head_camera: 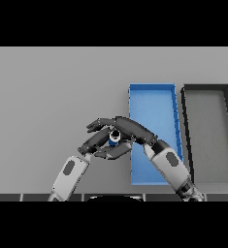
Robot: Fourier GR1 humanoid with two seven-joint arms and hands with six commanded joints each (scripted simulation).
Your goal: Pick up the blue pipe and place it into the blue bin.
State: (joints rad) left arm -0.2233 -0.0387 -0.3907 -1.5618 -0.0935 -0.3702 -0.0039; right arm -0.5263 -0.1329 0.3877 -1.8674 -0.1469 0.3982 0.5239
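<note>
A plain grey table (52, 97) is filling nearly the whole view, its surface lying flat and evenly lit with no strong shadows falling across it. Along the lower edge a darker strip (18, 197) is running, broken by pale marks, perhaps the table's front edge, though that is hard to tell. No walls, floor or windows are showing.

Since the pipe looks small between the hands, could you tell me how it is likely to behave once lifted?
The blue pipe looks short and round, so it would probably roll if dropped. It seems rigid. Little of it shows between the left hand and right hand, so it might slip.
</note>
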